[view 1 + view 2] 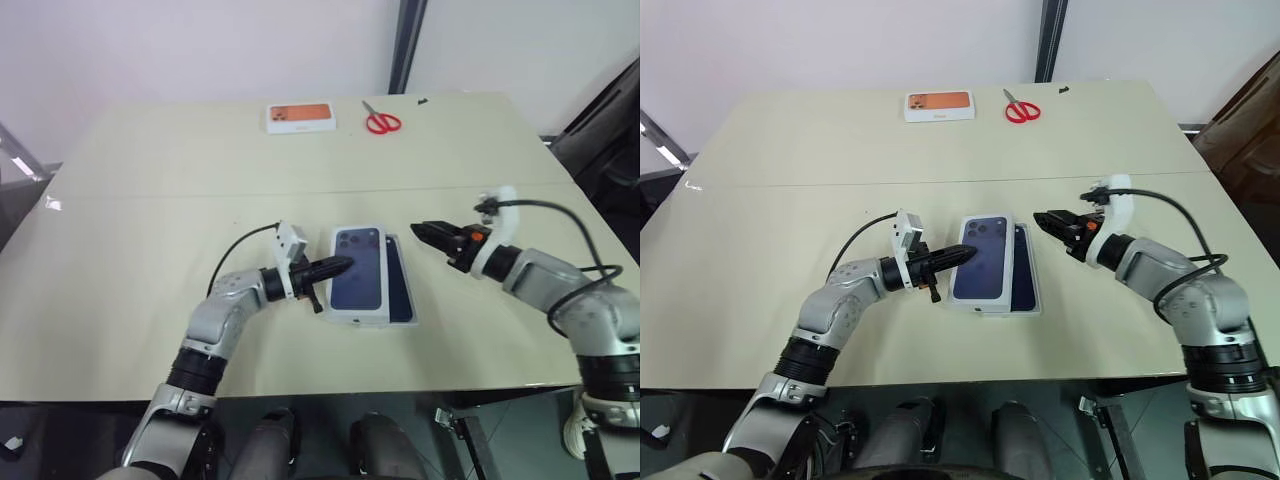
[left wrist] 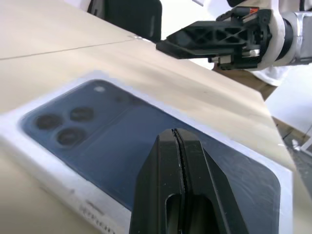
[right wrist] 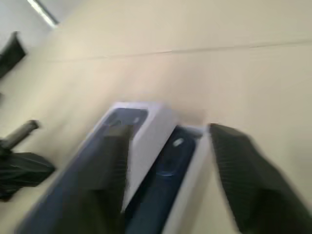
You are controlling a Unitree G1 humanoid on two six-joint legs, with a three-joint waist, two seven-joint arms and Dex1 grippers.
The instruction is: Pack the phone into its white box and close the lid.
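Head views: lid with printed phone picture lies askew over white box mid-surface; phone peeks out at lid's right. Left hand closed, tip over lid's face. Right hand right of lid, apart.
Left wrist: fingers pressed together over lid.
Right wrist: fingers spread, empty.

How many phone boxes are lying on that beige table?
2: a white box with a printed navy phone lid sitting askew on its tray at the centre, and a white box with orange top at the far edge.

The lid, printed with a phone picture, is laid askew over the white box, touched by the closed left gripper.
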